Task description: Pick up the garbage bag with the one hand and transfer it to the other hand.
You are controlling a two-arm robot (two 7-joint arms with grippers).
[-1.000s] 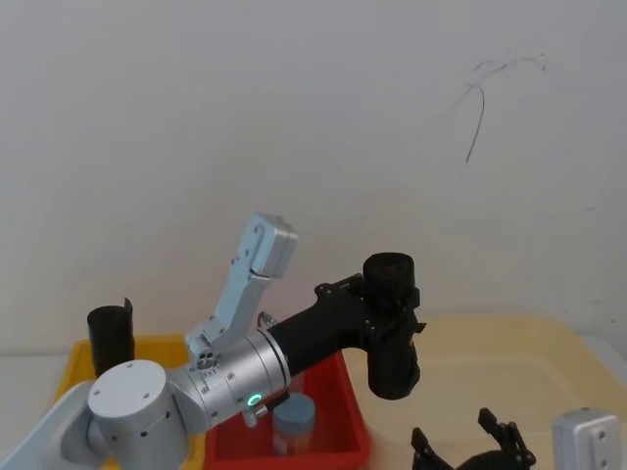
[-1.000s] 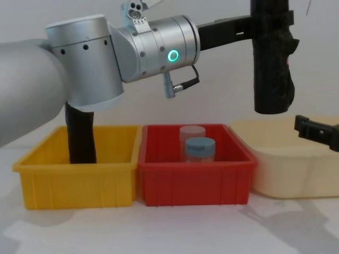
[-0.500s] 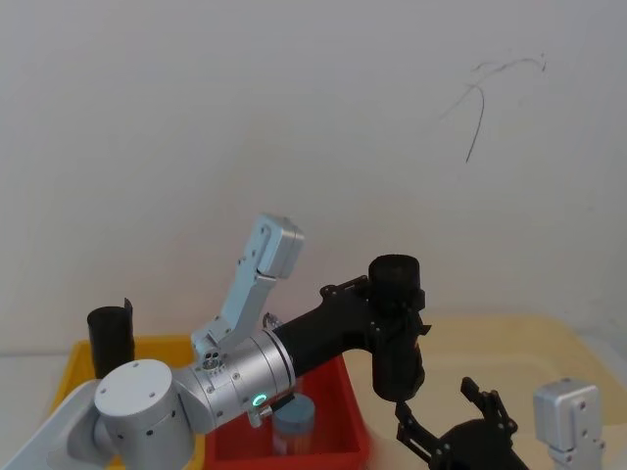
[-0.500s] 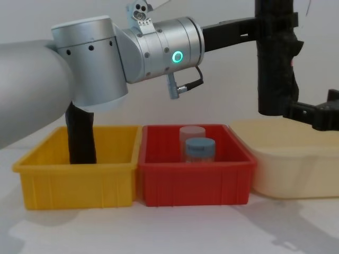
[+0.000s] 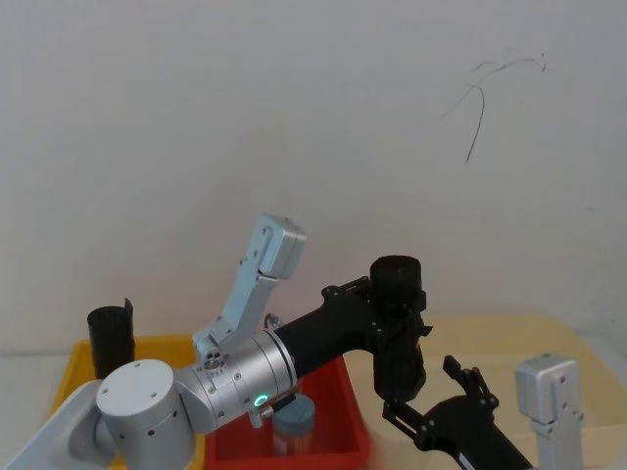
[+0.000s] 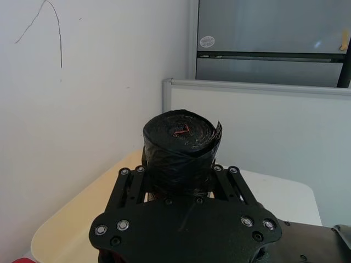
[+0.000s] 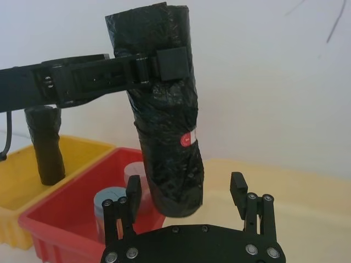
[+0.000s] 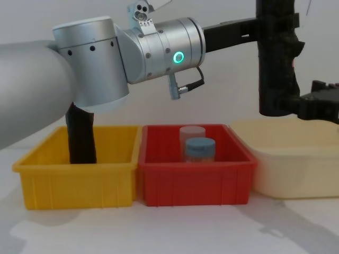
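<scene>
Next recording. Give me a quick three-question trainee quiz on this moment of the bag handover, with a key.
1. True or false: the left gripper is shut on the upper part of the garbage bag, holding it upright in the air.
2. Pick one. The right gripper is: A) shut on the bag; B) open, with a finger on either side of the bag's lower end; C) shut and empty, far from the bag.
3. Short answer: which bin holds the slimmer black roll?

Key
1. True.
2. B.
3. The yellow bin.
</scene>
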